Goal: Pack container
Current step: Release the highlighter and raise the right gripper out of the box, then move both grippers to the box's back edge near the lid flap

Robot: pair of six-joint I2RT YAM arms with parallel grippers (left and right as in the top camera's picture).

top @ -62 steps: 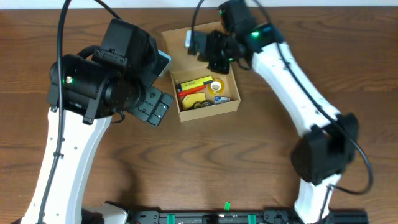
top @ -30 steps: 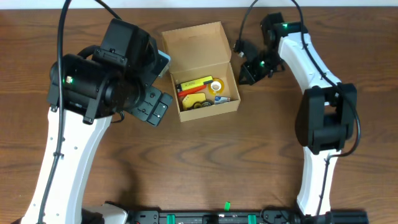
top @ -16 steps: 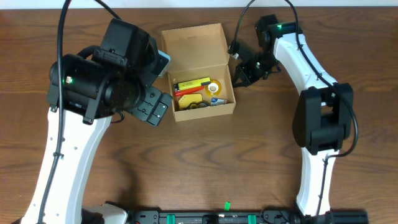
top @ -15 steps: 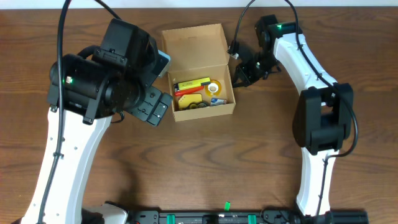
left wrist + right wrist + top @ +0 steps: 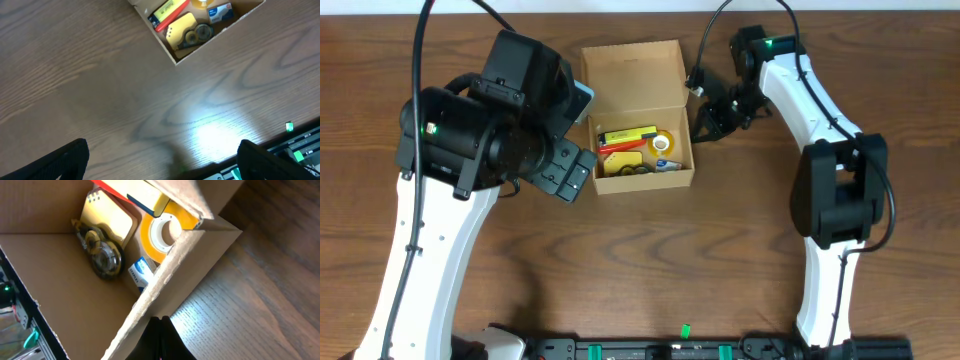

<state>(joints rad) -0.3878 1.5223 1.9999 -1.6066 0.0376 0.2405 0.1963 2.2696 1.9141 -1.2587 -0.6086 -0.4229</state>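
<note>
The container [image 5: 632, 75] is a tan cardboard box with its flap lid standing open at the back. It holds a yellow tape roll [image 5: 663, 141], a yellow marker, a red pen [image 5: 628, 134], a yellow tape dispenser [image 5: 630, 163] and a small blue-white item [image 5: 670, 163]. My right gripper [image 5: 705, 118] is shut and empty, its tips against the outside of the box's right wall [image 5: 165, 280]. In the right wrist view the closed fingers [image 5: 160, 322] touch that wall. My left gripper [image 5: 568, 170] is open and empty, above the table left of the box [image 5: 220, 34].
The brown wood table [image 5: 650, 260] surrounds the box. The table's front rail with green lights [image 5: 685, 330] runs along the near edge. Both arms flank the box on either side.
My right gripper left the space above the box, went to its right side and came against the right wall. The box slid a little left. The left arm has not moved.
</note>
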